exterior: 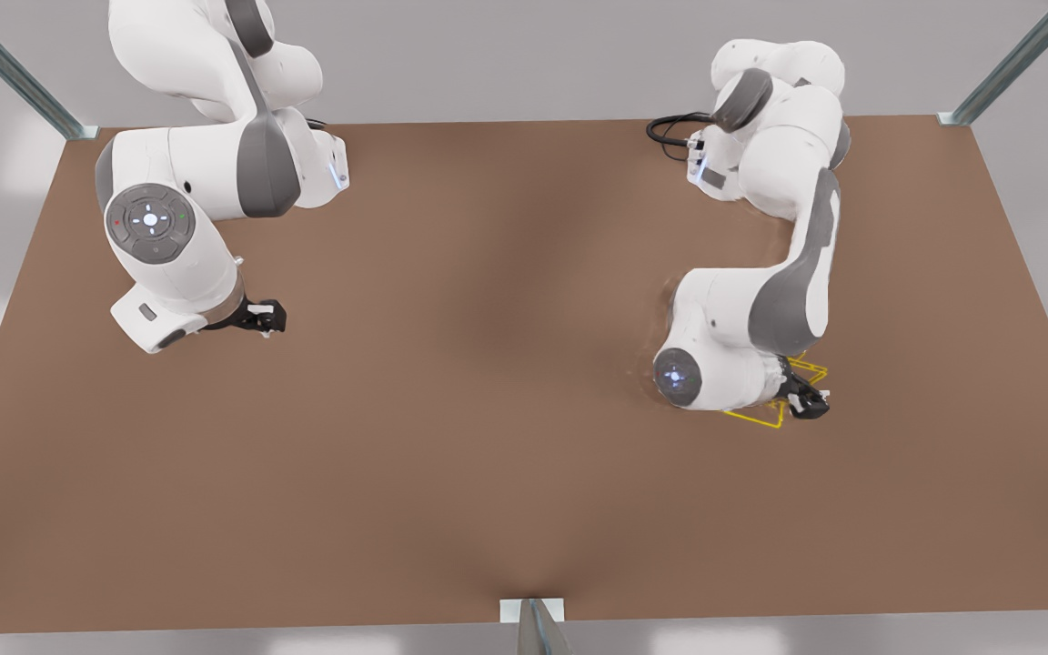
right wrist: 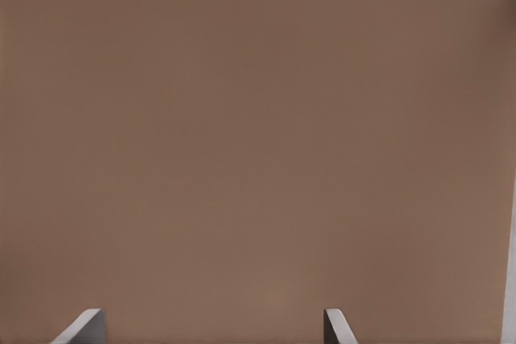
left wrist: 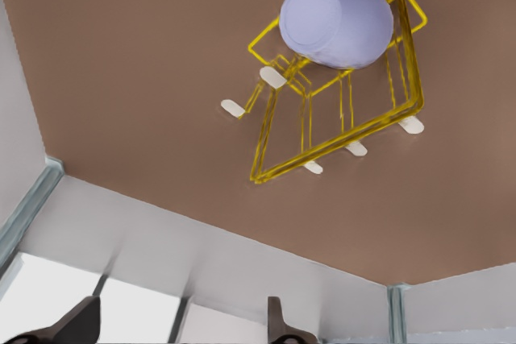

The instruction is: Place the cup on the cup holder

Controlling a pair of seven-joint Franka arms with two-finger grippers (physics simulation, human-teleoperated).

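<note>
Cup holder (exterior: 765, 419) sits on the brown bench (exterior: 451, 409) toward the front view's right; just a few yellow wires of it peek out from under the arm that leans over it; that arm's tool, the left tool (exterior: 808, 398), hangs directly above the rack with its dark fingers spread; the cup itself is hidden behind this arm from here. On the front view's left the other arm waits, its right tool (exterior: 267, 317) poised over bare bench, well apart from the rack, fingers parted and empty.

From the left wrist view the cup holder (left wrist: 339, 122) is a yellow wire frame with white-tipped prongs sticking out along its sides; the cup (left wrist: 339, 23) rests on one end of the frame, a pale lavender-blue tapered shape lying against the wires with its round end face turned toward the camera; whether it is slipped over a prong I cannot tell. The left tool's two fingertips (left wrist: 278, 324) show at the frame's edge, set wide apart and touching nothing; the cup is clear of them.

From the right wrist view the bench (right wrist: 258, 142) spreads plain and brown; the right tool's pale fingertips (right wrist: 81, 328) stand wide apart, gripping nothing.
</note>
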